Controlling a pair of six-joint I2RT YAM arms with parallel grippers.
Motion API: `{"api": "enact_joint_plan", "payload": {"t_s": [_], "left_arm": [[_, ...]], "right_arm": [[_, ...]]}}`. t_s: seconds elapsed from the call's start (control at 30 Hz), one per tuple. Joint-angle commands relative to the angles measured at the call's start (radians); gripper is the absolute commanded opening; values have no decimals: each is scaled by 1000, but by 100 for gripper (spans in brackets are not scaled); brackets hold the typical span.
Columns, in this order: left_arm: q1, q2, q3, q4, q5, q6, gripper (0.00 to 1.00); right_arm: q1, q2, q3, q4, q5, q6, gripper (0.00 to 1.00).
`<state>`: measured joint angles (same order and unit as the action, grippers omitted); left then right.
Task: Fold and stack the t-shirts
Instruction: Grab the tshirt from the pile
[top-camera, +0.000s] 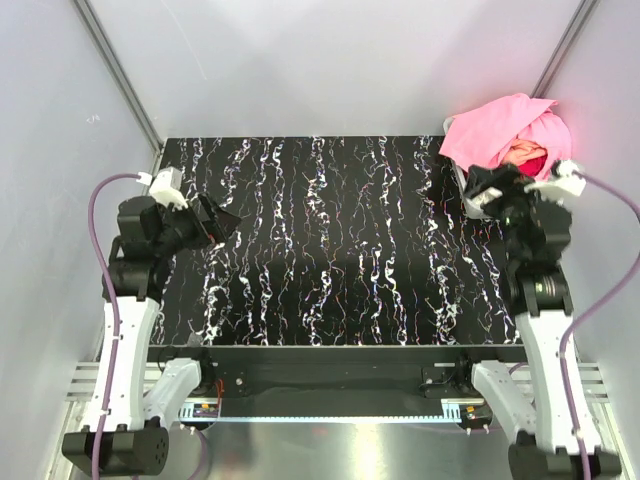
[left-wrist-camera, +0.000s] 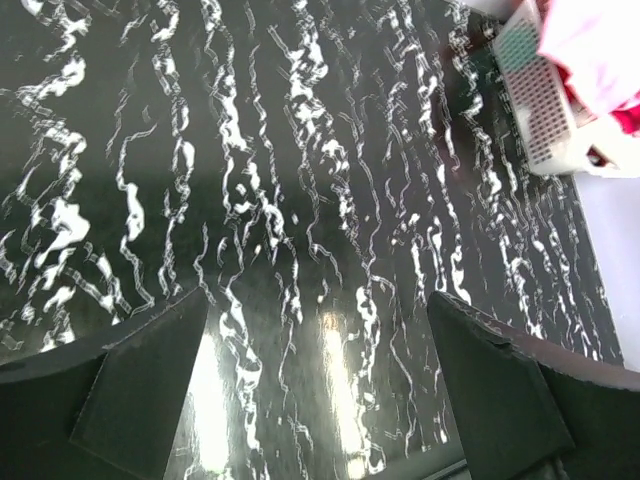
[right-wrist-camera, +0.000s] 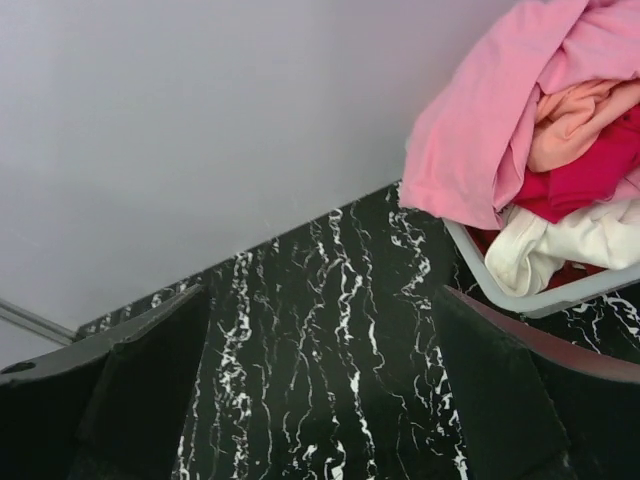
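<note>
In the table's (top-camera: 330, 240) far-right corner, grey tub (right-wrist-camera: 578, 291) under pink t-shirt (right-wrist-camera: 470, 130).

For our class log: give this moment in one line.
phase: not started | t-shirts: heaped unfolded in grey tub | left fingers: open, empty | right fingers: open, empty

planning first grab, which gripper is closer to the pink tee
Right. The right gripper is just beside the pink tee; the left gripper is across the table.

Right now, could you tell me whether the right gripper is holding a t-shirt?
No, the right gripper is open and empty, with the t-shirts heaped in the grey tub beyond it.
</note>
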<state>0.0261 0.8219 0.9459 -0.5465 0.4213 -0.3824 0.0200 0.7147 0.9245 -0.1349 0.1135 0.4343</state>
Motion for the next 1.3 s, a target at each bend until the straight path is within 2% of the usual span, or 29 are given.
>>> {"api": "enact_joint_plan", "payload": {"t_s": [0.0,0.03,0.07,0.1,0.17,0.2,0.23,0.27,0.37,0.43,0.47,0.7,0.9,1.07,1.27], "left_arm": [[9,41,129,-131,8,92,99],[8,95,146,-207,118,143,99],[6,117,177,-260,99,167,99],[-11,121,174,-292,50,166,99],[-15,71,113,-308,-114,136,99],[-18,47,90,-313,-159,122,99],[-20,-5,76,-325,-270,105,99],[-20,-35,41,-317,-291,97,99],[-22,-102,13,-325,-361,62,99],[-20,-107,16,-331,-346,68,99],[-20,-109,14,-332,-349,68,99],[-22,-158,-22,-250,-391,59,99],[-22,-176,-42,-228,-414,50,99],[-20,-196,-52,-222,-420,48,99],[-22,-195,-55,-219,-420,42,99]], "right_arm": [[5,139,123,-64,31,-58,100],[5,187,157,-81,46,-84,100],[5,303,251,-115,82,-109,100],[0,369,310,-209,159,-115,100],[-5,566,502,-314,187,-147,100],[-8,627,558,-386,184,-152,100],[-14,679,614,-417,177,-148,99],[-17,778,722,-446,179,-137,99],[-129,964,931,-575,112,-74,95],[-176,1044,1049,-643,13,-55,88],[-208,1106,1077,-654,-23,-57,87],[-267,1258,1180,-664,-176,-42,74],[-272,1330,1205,-640,-216,-34,65],[-273,1414,1303,-673,-230,-31,59],[-273,1482,1404,-701,-264,-26,44]]}}
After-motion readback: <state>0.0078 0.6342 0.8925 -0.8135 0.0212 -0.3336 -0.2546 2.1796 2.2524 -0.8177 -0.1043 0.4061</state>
